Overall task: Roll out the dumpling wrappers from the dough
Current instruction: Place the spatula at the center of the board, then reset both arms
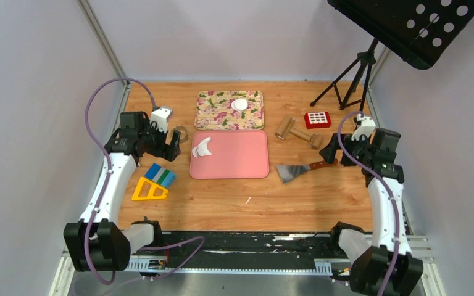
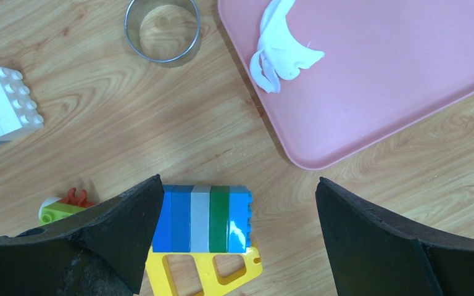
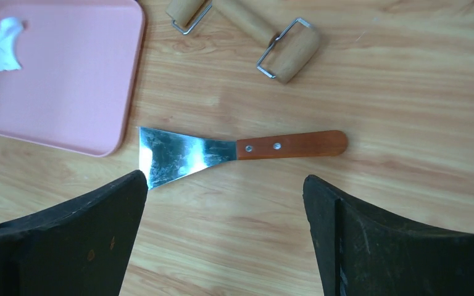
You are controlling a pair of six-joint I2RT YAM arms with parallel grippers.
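Ragged white dough (image 1: pixel 203 147) lies in the far left corner of the pink tray (image 1: pixel 234 161). A round white dumpling wrapper (image 1: pixel 240 104) rests on the floral tray (image 1: pixel 216 111) behind it. My left gripper (image 1: pixel 173 147) hovers open left of the pink tray, over a striped brick block (image 2: pixel 200 217); the dough (image 2: pixel 281 52) and pink tray (image 2: pixel 395 74) show ahead of it. My right gripper (image 1: pixel 331 149) is open and empty above bare wood, near the handle of a metal scraper (image 3: pixel 185 154). The dough (image 3: pixel 0 43) shows far to its left.
A metal ring cutter (image 1: pixel 179 134) sits by the left gripper. A wooden rolling pin (image 1: pixel 297 131) and a red block (image 1: pixel 317 119) lie right of the trays. A yellow triangle (image 1: pixel 149 190) lies near left, a tripod (image 1: pixel 352 83) far right, and a dough crumb (image 1: pixel 247 200) in front of the pink tray.
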